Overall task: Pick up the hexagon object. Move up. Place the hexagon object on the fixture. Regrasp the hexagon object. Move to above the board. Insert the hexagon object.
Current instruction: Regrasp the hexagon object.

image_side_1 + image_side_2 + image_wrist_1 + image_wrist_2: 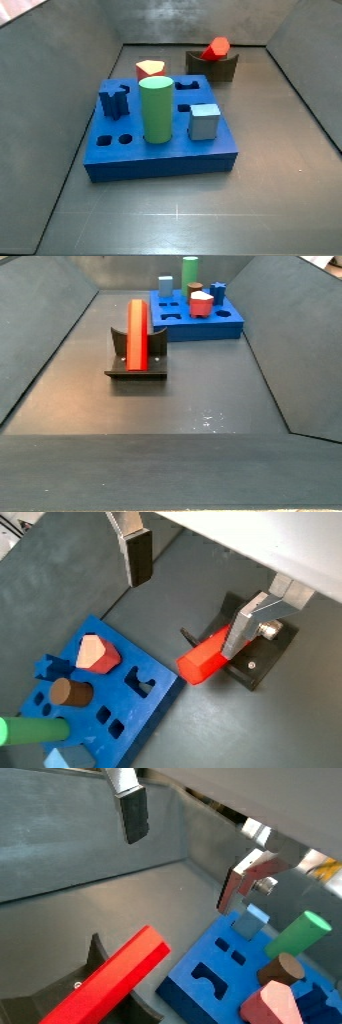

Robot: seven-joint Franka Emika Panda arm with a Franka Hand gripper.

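A: Which step is this?
B: The hexagon object (pixel 136 332) leans in the fixture (pixel 136 368), apart from the board (pixel 160 135). The gripper (pixel 201 587) hangs above, fingers (pixel 138 557) spread wide and empty, so regrasp comes next.
A: Anything in the way?
B: Probably not; the green cylinder (pixel 158 110) and grey-blue cube (pixel 203 122) crowd only the board

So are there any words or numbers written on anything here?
None to read: no words, numbers or labels show on the red bar, the fixture, the board or its pieces. The tool hangs above them, fingers apart, holding nothing, and it carries no writing either.
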